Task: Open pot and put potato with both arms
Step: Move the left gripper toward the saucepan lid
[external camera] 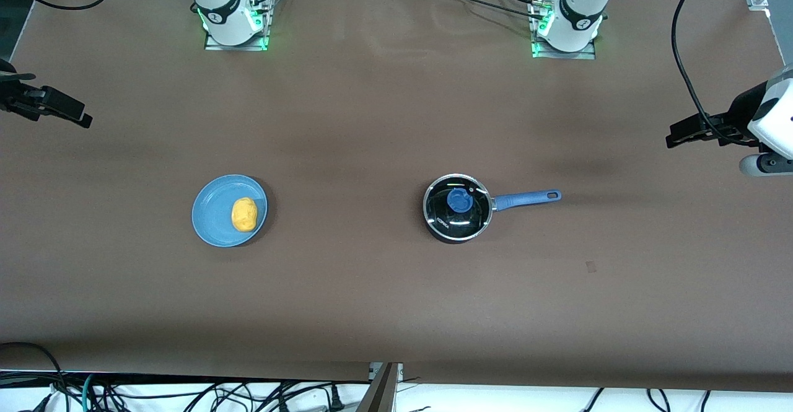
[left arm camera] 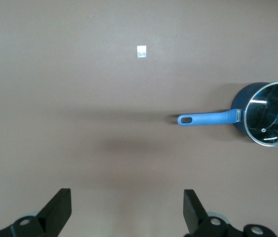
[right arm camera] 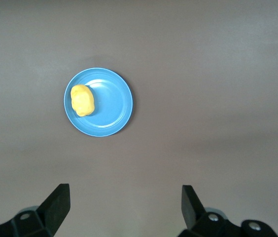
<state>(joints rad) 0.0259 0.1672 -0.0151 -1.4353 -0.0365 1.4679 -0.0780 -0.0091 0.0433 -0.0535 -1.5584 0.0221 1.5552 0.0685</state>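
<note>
The pot (external camera: 458, 207) stands on the brown table toward the left arm's end, its glass lid with a blue knob (external camera: 460, 201) on it and its blue handle (external camera: 526, 198) pointing at that end. It also shows in the left wrist view (left arm camera: 269, 114). The potato (external camera: 244, 214) lies on a blue plate (external camera: 210, 210) toward the right arm's end; the right wrist view shows the potato (right arm camera: 83, 100) too. My left gripper (left arm camera: 126, 195) is open and empty, high at the table's edge (external camera: 675, 134). My right gripper (right arm camera: 124, 190) is open and empty, high at its own end (external camera: 83, 118).
The two arm bases (external camera: 232, 21) (external camera: 567, 28) stand along the table's edge farthest from the front camera. A small pale mark (external camera: 591, 267) lies on the table nearer the front camera than the pot handle. Cables (external camera: 186, 393) hang along the nearest edge.
</note>
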